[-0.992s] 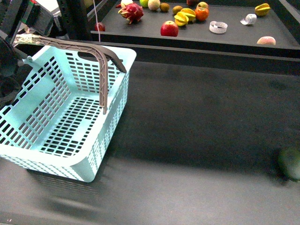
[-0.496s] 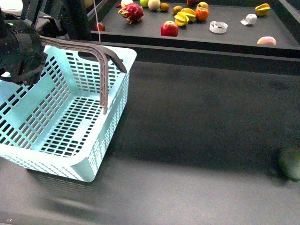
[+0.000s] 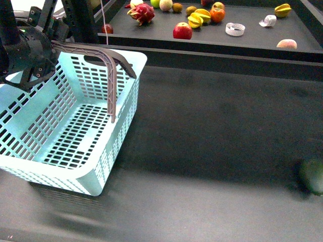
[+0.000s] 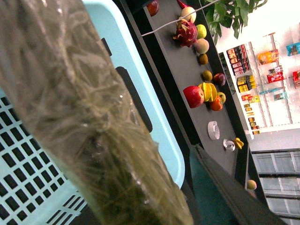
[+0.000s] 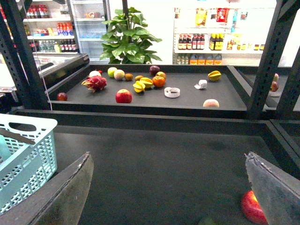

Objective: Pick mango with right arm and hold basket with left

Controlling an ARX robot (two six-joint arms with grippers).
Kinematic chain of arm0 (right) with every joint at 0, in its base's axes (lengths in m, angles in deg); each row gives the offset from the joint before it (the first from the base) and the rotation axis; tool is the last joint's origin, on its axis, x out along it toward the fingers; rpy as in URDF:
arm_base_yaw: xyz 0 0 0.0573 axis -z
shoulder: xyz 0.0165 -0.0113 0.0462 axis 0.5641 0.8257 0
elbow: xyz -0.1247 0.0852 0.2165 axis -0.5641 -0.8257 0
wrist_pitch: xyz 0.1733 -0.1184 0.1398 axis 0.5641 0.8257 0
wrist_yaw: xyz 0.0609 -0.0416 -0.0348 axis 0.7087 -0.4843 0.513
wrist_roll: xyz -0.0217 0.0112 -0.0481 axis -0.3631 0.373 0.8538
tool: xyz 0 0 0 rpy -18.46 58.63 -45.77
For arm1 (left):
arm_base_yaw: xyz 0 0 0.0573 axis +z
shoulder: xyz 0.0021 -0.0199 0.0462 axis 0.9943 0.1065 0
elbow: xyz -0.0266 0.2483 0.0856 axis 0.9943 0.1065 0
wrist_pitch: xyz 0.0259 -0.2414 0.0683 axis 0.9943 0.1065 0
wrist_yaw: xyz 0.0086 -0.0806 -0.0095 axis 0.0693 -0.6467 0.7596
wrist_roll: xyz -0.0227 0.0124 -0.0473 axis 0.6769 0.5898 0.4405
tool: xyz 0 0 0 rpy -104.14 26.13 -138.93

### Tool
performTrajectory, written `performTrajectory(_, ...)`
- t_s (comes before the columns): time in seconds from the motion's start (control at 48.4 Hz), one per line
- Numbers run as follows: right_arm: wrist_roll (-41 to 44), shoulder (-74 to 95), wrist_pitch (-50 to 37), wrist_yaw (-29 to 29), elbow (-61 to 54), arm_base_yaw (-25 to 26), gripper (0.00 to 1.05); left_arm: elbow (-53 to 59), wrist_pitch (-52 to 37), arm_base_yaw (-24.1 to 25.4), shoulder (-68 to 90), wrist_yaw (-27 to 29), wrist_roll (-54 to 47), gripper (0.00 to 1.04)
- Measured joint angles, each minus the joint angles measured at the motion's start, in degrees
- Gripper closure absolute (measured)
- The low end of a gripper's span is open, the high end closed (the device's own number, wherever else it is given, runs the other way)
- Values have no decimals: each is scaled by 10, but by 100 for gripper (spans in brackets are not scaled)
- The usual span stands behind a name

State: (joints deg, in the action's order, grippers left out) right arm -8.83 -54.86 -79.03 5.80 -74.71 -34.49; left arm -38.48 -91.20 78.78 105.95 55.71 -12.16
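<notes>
Seemingly the mango, a smooth oval fruit, lies ungrasped at the right on the near dark worktop. The right end effector (image 5: 168, 157) hangs with its fingers apart and well short of the fruit, so it must next reach there. The left end effector (image 3: 30, 65), fingers apart, sits at the rim of the pale-blue perforated plastic basket (image 3: 123, 126) at ten o'clock on the worktop (image 3: 212, 131) and must close. The basket holds nothing.
</notes>
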Motion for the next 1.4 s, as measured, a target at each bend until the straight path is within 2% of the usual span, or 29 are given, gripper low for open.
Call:
performTrajectory(0.124, 0, 0, 0, 0, 0, 0, 8, 2, 9, -13, -14, -9, 38, 90)
performTrajectory(0.186, 0, 0, 0, 0, 0, 0, 8, 14, 24, -23, -32, -9, 8, 96)
performTrajectory(0.393, 0, 0, 0, 0, 0, 0, 8, 77, 41, -22, -105, -60, -61, 96)
performTrajectory(0.62, 0, 0, 0, 0, 0, 0, 8, 165, -33, -21, -201, -151, -171, 96)
performTrajectory(0.702, 0, 0, 0, 0, 0, 0, 8, 193, -63, -28, -232, -192, -212, 96)
performTrajectory(0.93, 0, 0, 0, 0, 0, 0, 8, 235, -71, -67, -296, -248, -293, 96)
performTrajectory(1.198, 0, 0, 0, 0, 0, 0, 8, 269, -65, -130, -327, -283, -416, 96)
performTrajectory(1.405, 0, 0, 0, 0, 0, 0, 8, 282, -79, -147, -327, -286, -429, 96)
